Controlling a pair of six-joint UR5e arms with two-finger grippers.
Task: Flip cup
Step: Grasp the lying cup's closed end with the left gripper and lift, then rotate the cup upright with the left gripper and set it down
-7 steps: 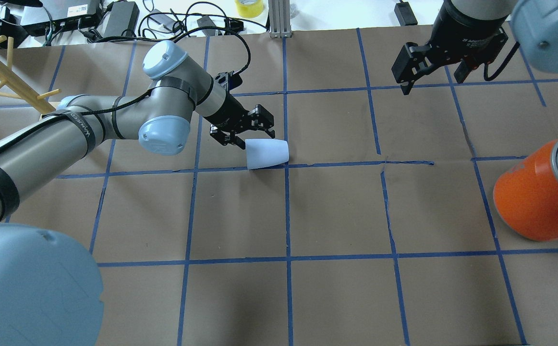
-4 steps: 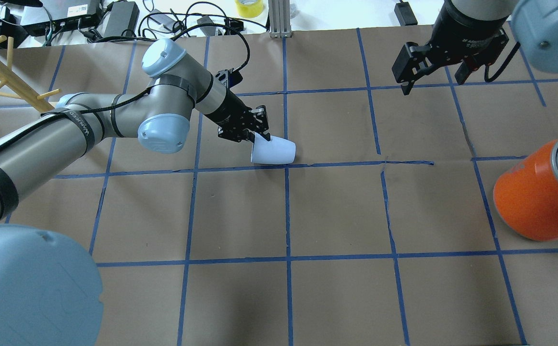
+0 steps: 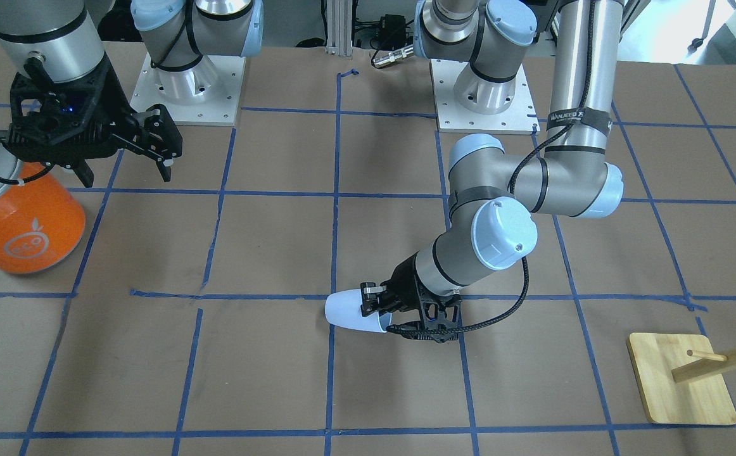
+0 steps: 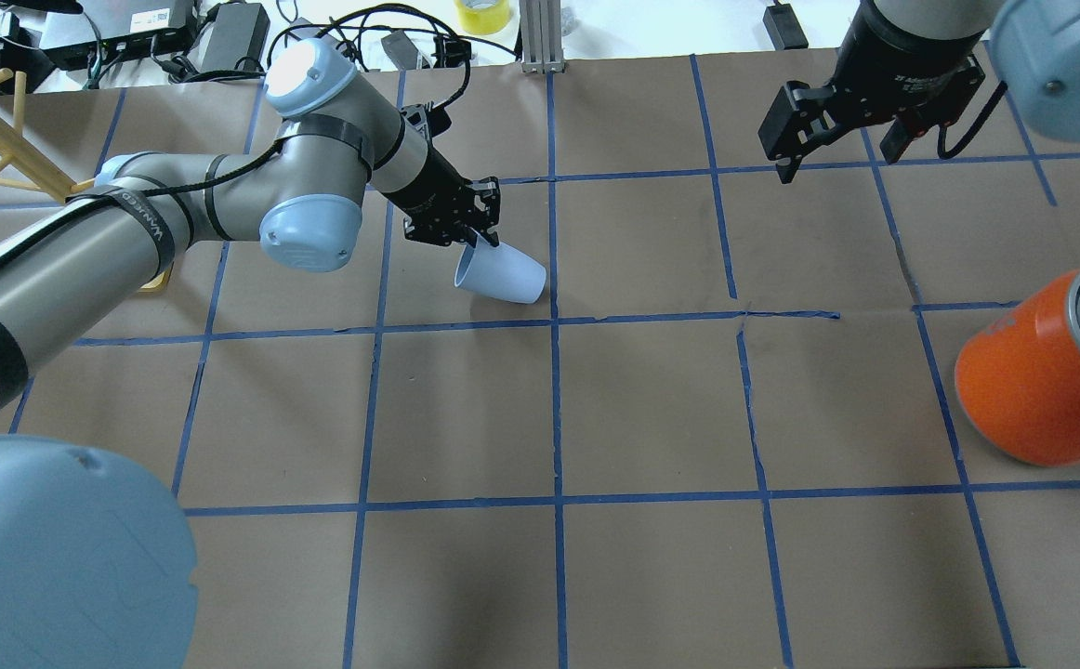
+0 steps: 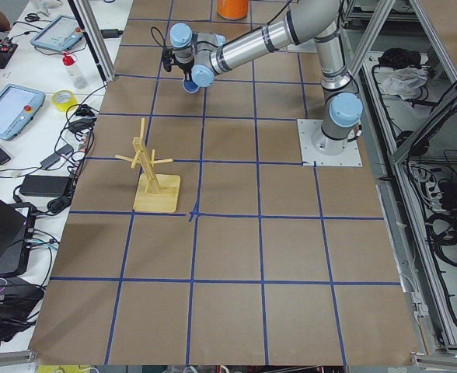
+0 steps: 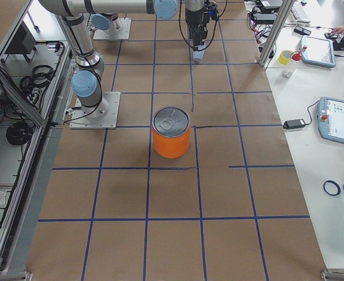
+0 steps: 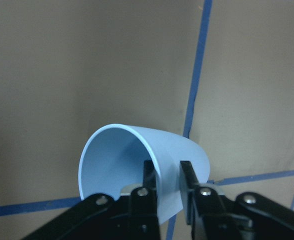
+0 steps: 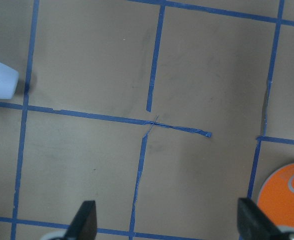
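Observation:
The pale blue-white cup (image 4: 506, 277) is tilted on its side, its mouth turned toward the left arm. My left gripper (image 4: 479, 240) is shut on the cup's rim, one finger inside the mouth and one outside, as the left wrist view shows with the gripper (image 7: 164, 172) on the cup wall (image 7: 137, 160). In the front view the cup (image 3: 348, 312) hangs at the gripper (image 3: 375, 309) just over the paper. My right gripper (image 4: 839, 158) is open and empty, high at the far left in the front view (image 3: 126, 172); its wrist view (image 8: 169, 225) shows it too.
A large orange can (image 4: 1033, 381) with a silver lid stands at the left edge of the front view, near the right arm. A wooden peg rack (image 3: 681, 380) stands at the far right of that view, on the table (image 4: 651, 418), which is brown paper with blue tape lines.
My left gripper shut on the cup's rim, then drew back and left, lifting and turning the cup so that its mouth shows. The right arm has not moved.

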